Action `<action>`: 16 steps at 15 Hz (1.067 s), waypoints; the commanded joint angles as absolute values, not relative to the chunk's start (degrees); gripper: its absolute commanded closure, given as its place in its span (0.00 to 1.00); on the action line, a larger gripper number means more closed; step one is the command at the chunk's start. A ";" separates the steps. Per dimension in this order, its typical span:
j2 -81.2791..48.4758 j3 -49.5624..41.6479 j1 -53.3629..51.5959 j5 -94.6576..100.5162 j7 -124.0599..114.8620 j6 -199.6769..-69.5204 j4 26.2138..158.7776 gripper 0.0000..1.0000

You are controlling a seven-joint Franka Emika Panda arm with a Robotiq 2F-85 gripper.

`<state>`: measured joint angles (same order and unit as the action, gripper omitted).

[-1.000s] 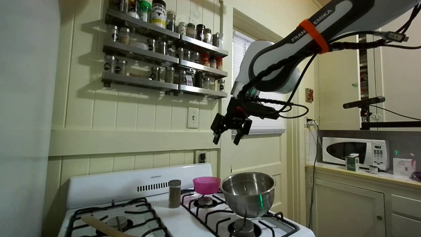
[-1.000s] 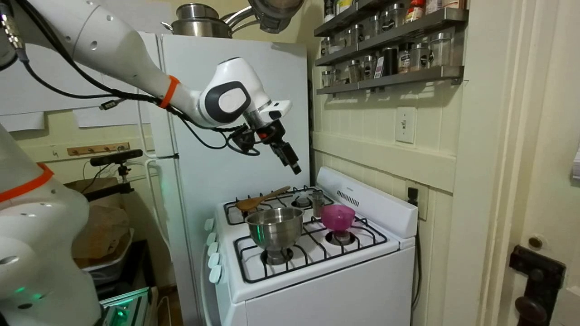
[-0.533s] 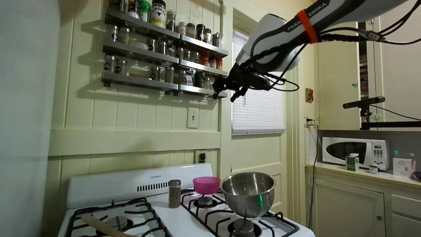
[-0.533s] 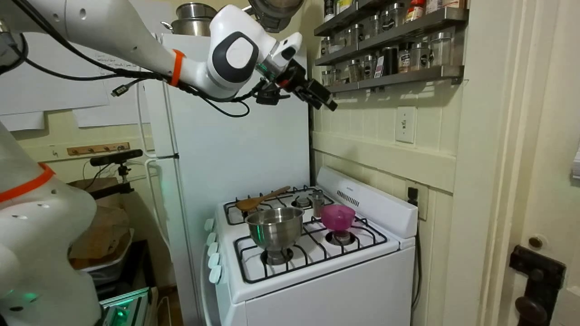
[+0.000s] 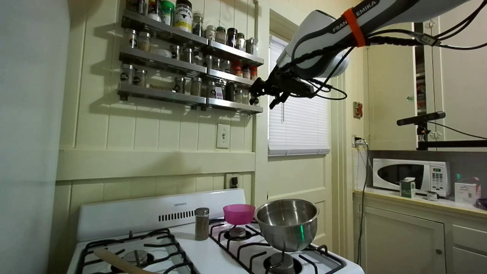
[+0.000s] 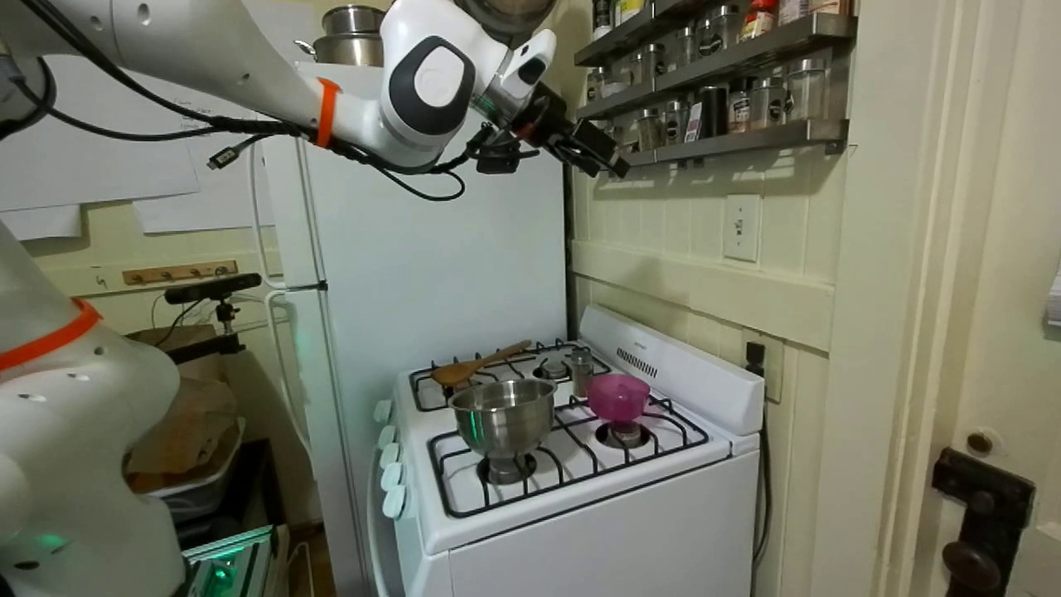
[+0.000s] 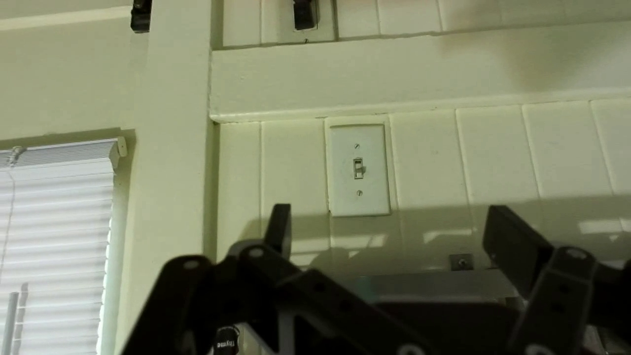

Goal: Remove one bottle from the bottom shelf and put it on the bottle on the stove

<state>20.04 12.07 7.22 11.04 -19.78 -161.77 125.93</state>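
Observation:
Several spice bottles stand on the steel bottom shelf (image 5: 163,92), which also shows in an exterior view (image 6: 763,139). A glass bottle (image 5: 202,225) with a grey lid and brownish contents stands upright on the stove (image 5: 203,253); it also shows in an exterior view (image 6: 581,375). My gripper (image 5: 262,103) is open and empty in front of the bottom shelf's end by the window. In the wrist view, which stands upside down, the fingers (image 7: 389,209) are wide apart. A dark bottle labelled Thyme (image 7: 227,340) is partly hidden behind the gripper.
A steel bowl (image 5: 287,230), a pink bowl (image 5: 239,215) and a wooden spoon (image 6: 477,366) rest on the stove's burners. Two more shelves of jars hang above the bottom one. A light switch (image 7: 360,170) is below it. A refrigerator (image 6: 439,282) stands beside the stove.
My gripper has risen from above the stove to bottom-shelf height and come nearer the shelf wall, tilting towards level. Over the last half second it rose only slightly. The bottles have not moved.

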 commanded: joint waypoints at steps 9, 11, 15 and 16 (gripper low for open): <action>9.59 5.83 12.90 15.13 -6.56 -170.79 109.12 0.00; 6.05 2.47 8.68 12.17 -1.18 -171.98 106.25 0.00; -0.75 1.13 6.44 5.32 6.66 -173.08 100.55 0.00; -2.34 1.49 6.38 2.91 9.95 -173.00 99.02 0.00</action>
<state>3.03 2.03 8.15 9.27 2.10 -172.02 104.46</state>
